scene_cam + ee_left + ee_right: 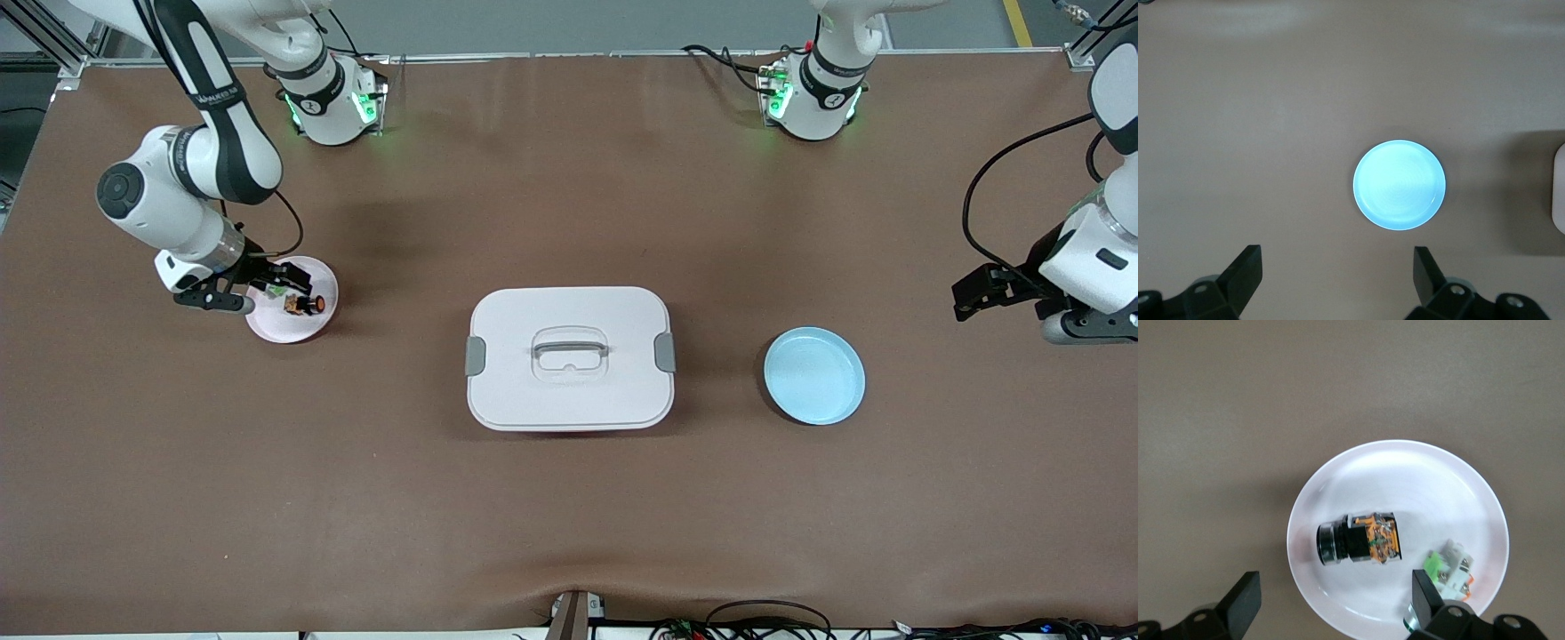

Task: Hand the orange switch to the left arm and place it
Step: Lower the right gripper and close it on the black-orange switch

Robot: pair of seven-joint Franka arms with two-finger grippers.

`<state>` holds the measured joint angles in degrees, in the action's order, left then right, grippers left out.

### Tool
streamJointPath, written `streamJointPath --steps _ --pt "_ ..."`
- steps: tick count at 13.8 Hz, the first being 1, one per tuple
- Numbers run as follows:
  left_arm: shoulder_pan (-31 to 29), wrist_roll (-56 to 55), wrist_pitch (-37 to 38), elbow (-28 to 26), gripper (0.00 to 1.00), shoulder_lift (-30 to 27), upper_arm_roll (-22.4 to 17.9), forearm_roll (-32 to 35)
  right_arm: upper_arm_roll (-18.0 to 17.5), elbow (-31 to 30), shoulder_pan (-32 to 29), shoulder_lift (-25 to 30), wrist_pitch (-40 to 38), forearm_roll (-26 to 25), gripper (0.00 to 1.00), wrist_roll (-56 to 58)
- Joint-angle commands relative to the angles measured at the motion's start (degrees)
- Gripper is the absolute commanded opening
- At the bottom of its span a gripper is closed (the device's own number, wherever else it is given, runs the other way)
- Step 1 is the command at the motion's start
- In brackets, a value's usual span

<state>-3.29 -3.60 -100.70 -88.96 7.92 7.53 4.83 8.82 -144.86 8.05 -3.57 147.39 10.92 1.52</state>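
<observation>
Right gripper [267, 286] of mine hangs wide open over the pink plate [267, 333], where the orange switch [305, 305] lies on its side. My left gripper [978, 298] waits, also wide, near the blue plate [814, 375]; the box [569, 357] sits between plates.

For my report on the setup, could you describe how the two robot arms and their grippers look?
Both arms are white with rounded shells and black joint bands. The bases glow green, and black cables run alongside. The right arm's black link carries small white lettering. The right gripper and left gripper are black, with two flat, angular fingers.
</observation>
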Motion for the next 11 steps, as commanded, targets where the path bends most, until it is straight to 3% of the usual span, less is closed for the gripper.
streamJointPath --steps 1,11 --pt "0.2 -0.2 0.3 0.5 1.0 -0.4 0.4 -0.6 0.1 0.1 1.4 -4.9 6.9 1.3 1.0 2.1" --pt "0.5 0.2 0.3 0.2 1.0 0.2 0.4 -0.4 0.1 0.1 1.1 -10.1 10.4 1.3 1.0 6.9"
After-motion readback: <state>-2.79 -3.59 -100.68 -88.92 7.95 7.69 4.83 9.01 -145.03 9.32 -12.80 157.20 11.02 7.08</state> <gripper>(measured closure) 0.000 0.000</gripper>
